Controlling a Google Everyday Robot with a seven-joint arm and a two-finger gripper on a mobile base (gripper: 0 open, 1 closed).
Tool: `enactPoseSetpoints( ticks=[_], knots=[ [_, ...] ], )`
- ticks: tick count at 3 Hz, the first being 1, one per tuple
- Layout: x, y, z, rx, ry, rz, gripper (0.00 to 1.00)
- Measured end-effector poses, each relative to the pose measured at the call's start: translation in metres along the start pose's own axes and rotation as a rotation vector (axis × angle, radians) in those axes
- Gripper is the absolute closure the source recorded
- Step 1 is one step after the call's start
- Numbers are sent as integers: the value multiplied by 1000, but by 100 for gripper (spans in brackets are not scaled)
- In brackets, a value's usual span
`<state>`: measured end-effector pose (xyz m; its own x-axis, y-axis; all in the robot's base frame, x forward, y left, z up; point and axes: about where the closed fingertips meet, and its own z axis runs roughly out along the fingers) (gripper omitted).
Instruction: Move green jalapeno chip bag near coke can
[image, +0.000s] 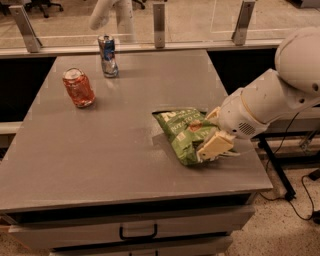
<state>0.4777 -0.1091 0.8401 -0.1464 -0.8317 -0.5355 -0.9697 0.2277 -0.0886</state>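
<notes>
Since the nearest thing is the drawer front under the table, start there: a dark drawer handle (137, 232) sits at 6 o'clock, below the grey table (100, 160). Next up, the green jalapeno chip bag (184, 132) sits bunched up on the tabletop at about 4 o'clock from the table's centre, close to the right edge, with its lettered end pointing toward 11 o'clock. The gripper (209, 135) is at the bag's 3 o'clock side, touching or overlapping its right edge. Cannot tell whether it is clamped on the bag or just set against it. The white arm (265, 105) runs off from it toward 2 o'clock and out of the frame on the right. Farther back, the coke can (78, 87) stands upright at 10 o'clock from the bag, well apart from it, near the table's left side. Beyond that, a blue and silver can (108, 55) stands at 1 o'clock from the coke can, near it but not touching, by the far edge. Behind the table, metal posts (159, 22) hold a glass rail.
</notes>
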Motion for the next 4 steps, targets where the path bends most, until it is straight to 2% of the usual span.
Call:
enactPoseSetpoints(
  ticks=[1,2,3,4],
  knots=[
    [-38,-15,-22,75,-69,-67,87],
    [-75,-29,-21,108,-118,-116,100],
    [-105,-33,3,86,-155,-152,100],
    [-132,-32,28,57,-169,-186,82]
  ],
)
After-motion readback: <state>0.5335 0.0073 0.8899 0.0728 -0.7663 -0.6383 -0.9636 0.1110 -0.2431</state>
